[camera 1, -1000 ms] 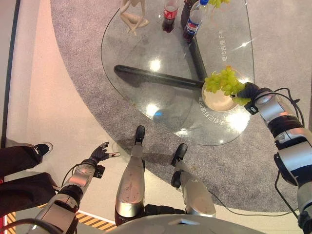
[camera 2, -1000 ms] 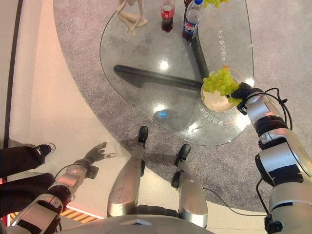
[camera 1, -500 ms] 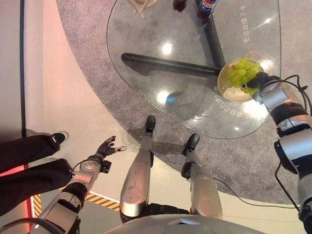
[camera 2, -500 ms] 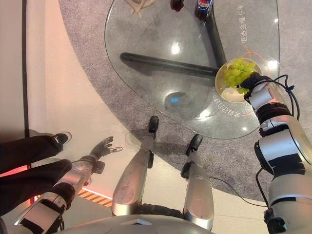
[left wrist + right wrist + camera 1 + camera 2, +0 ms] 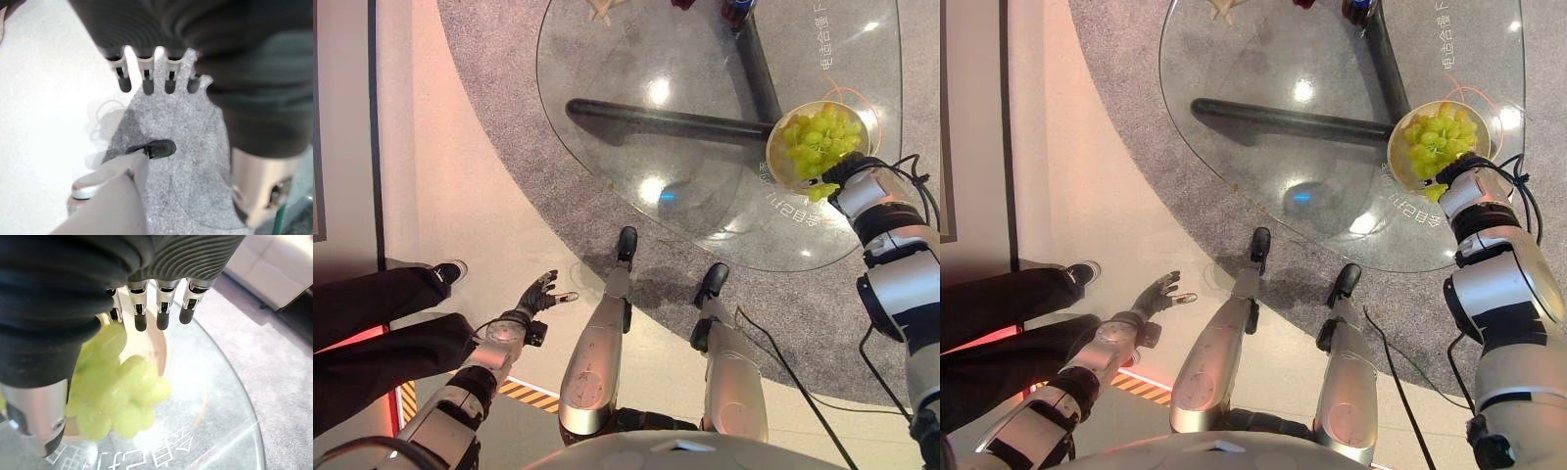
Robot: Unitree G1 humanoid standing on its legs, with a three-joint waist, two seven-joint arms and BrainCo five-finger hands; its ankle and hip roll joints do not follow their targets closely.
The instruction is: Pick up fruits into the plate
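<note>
1. Hanging low in the lower left of the head views, the left hand point(image 5: 540, 292) is spread over pale floor beside a person's dark trouser legs point(image 5: 372, 328) and black shoe point(image 5: 450, 269); its wrist view shows straight fingers point(image 5: 146, 81) over grey carpet point(image 5: 195, 161), holding nothing.

2. Reaching in from the right edge, the right arm ends at the near rim of the plate point(image 5: 778, 168). The right hand point(image 5: 73, 293) has its fingers point(image 5: 164, 308) extended over the plate in its wrist view, with the thumb down beside the green grapes point(image 5: 122, 396); whether the thumb is pinching the bunch cannot be told.

3. Compared with a second ago, the whole scene has slid up and to the right in the head views, so the camera has moved. Against the plate itself, the grapes point(image 5: 820, 140) have come down from above its far rim into it.

4. The pale plate sits at the right edge of the round glass table point(image 5: 636, 137), holding the grape bunch, with a few grapes hanging over its near rim by the wrist.

5. Cut off at the top edge of the frame are a cream figurine point(image 5: 599, 10) and two dark bottles point(image 5: 736, 10).
</note>
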